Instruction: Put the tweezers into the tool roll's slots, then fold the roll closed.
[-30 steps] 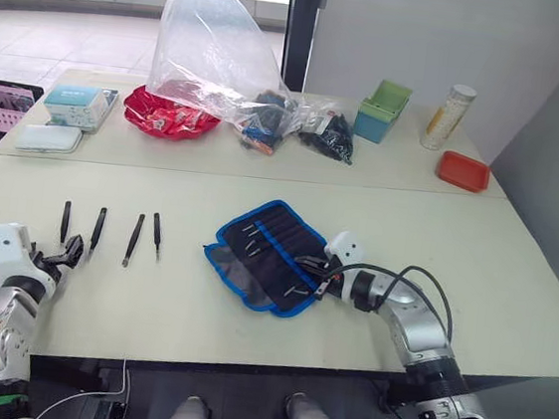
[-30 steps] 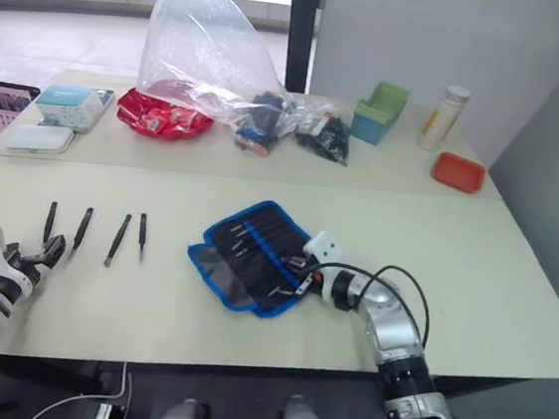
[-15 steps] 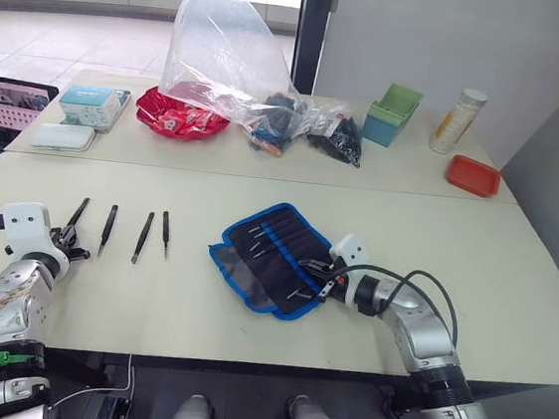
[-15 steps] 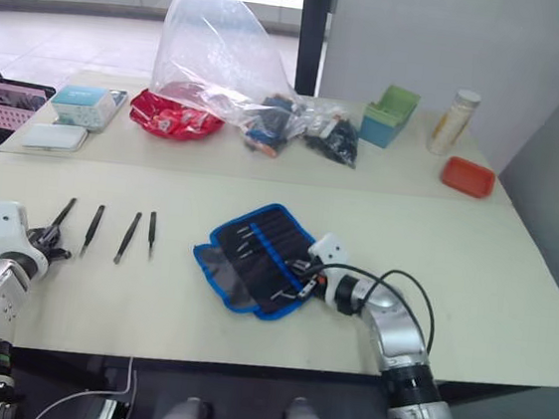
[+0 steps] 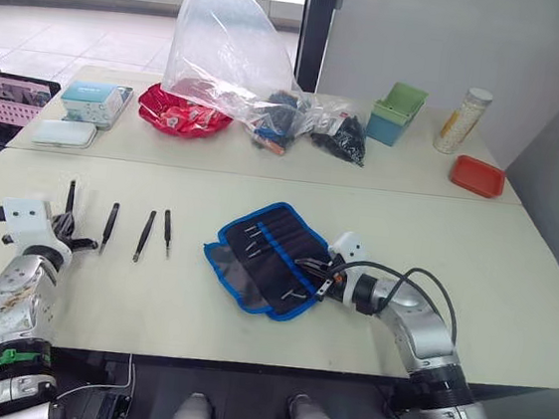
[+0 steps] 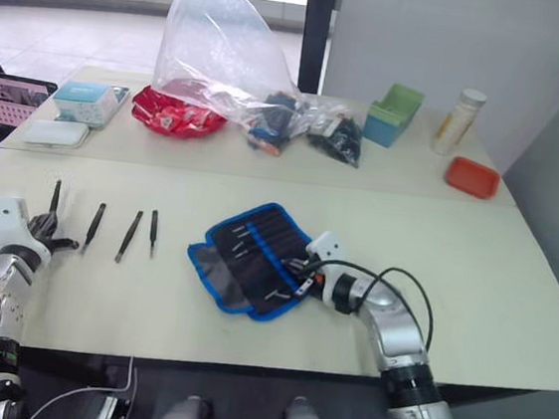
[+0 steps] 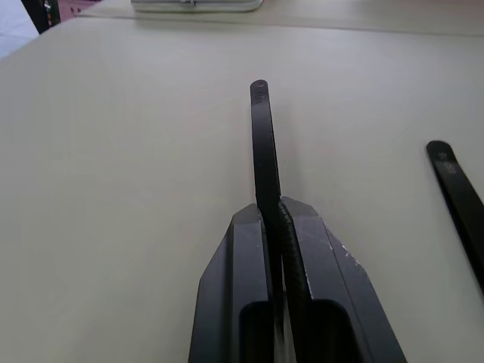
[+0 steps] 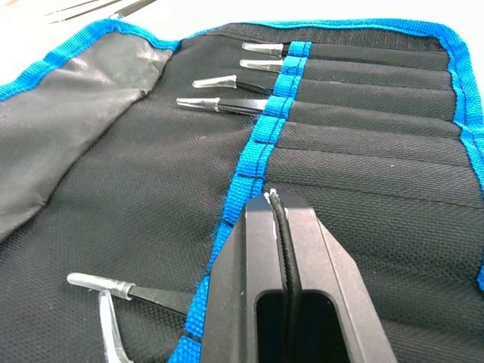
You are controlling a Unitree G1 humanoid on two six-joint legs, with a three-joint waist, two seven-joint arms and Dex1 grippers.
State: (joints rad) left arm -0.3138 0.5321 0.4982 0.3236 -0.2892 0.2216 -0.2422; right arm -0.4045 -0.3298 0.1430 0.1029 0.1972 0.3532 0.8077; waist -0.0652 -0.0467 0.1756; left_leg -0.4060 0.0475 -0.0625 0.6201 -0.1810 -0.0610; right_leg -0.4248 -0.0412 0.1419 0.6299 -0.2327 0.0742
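Left wrist view shows us the left gripper (image 7: pixel 281 208) with its two black fingers pressed together on a black tweezer (image 7: pixel 263 136), whose free end sticks out ahead of the fingertips over the bare table (image 7: pixel 113 151). From the head camera we see that arm bent at the near left edge of the table, the tweezer raised and pointing away from us. Just to the right of that gripper lie three more tweezers (image 5: pixel 146 236) side by side on the tabletop, apart from one another. Our right arm reaches in from the near right edge, forearm low over the table with a black cable looping over it, and the right gripper (image 8: pixel 277 198) rests on the tool roll (image 5: pixel 272 257); its fingers are closed together with nothing between them. The roll lies open and flat in the middle of the table, blue-bordered, with a blue stitched band crossing its slots right at the fingertips. Silver-tipped tools (image 8: pixel 227 83) already sit in slots beyond the right gripper, and more are tucked in beside it. Far beyond both grippers, on the rear table, stand a clear plastic bag (image 5: pixel 221 48), a red packet (image 5: pixel 175 113), a green box (image 5: pixel 395 112), a canister (image 5: pixel 464 119), a red tray (image 5: pixel 477 175) and a laptop (image 5: pixel 5 106). We can read no writing on any of them.
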